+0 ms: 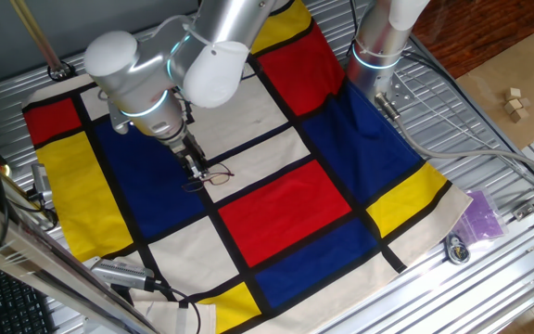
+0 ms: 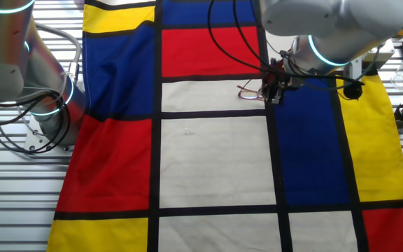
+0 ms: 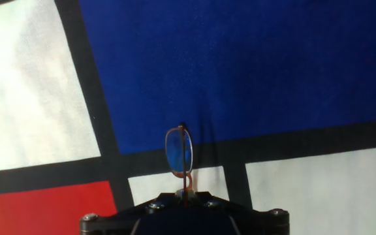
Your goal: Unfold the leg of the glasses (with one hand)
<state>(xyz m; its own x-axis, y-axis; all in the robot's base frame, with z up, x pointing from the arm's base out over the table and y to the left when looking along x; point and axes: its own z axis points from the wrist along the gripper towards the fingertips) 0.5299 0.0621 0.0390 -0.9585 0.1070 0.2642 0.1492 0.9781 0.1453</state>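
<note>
Two fingers of the gripper [image 1: 196, 170] reach down to the cloth [image 1: 286, 209], and they appear closed on the glasses [image 1: 209, 175], though their tips are too small in the fixed views and hidden in the hand view to be fully sure. In the hand view the glasses [image 3: 179, 155] stand upright straight out from the black gripper body at the bottom edge, one oval lens seen edge-on over a black stripe with blue cloth behind it. From the other fixed view the gripper [image 2: 272, 89] sits at a black stripe between a white panel and a blue one, with the thin frame [image 2: 249, 89] reaching over the white panel beside it. Around them spreads the checked cloth of red, blue, yellow and white panels on the slatted metal table [image 1: 489, 121].
</note>
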